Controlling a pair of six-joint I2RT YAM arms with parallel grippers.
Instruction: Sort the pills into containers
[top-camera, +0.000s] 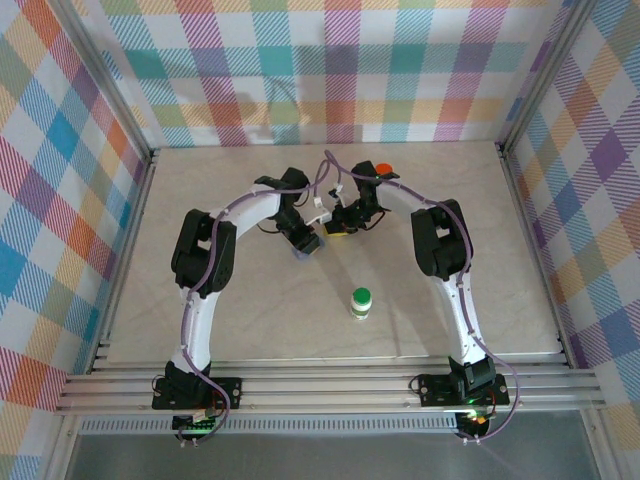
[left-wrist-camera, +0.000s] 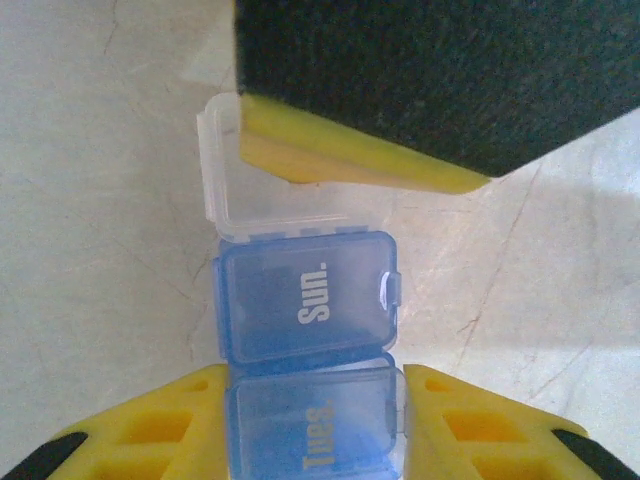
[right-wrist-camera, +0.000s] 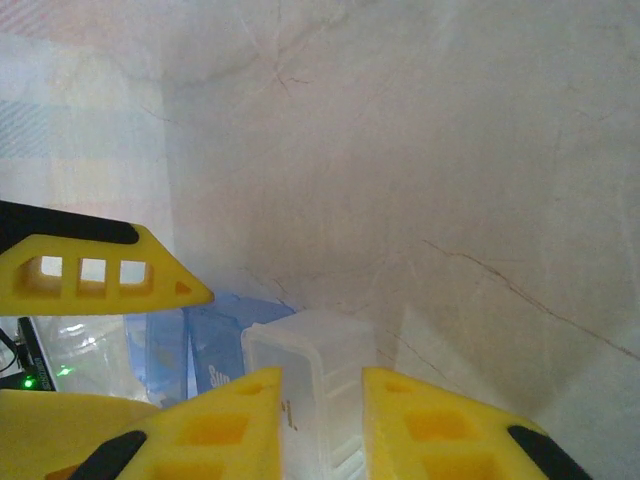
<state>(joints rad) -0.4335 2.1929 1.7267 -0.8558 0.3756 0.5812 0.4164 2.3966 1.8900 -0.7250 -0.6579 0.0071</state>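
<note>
Here, green-capped bottle (top-camera: 361, 302) well short of both grippers, left gripper (left-wrist-camera: 315, 385) clamped narrow on blue pill organizer (left-wrist-camera: 305, 295) at its Tues. cell, Sun. cell just ahead of it, right gripper (right-wrist-camera: 320, 385) pinching the clear lid (left-wrist-camera: 225, 170) beyond, orange round object (top-camera: 383, 167) farther behind it.

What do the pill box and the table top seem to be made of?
The pill box: thin plastic, with translucent blue lids and a clear, glossy, see-through part. The table top: smooth, pale, with marble-like veins; perhaps stone, perhaps printed laminate.
</note>
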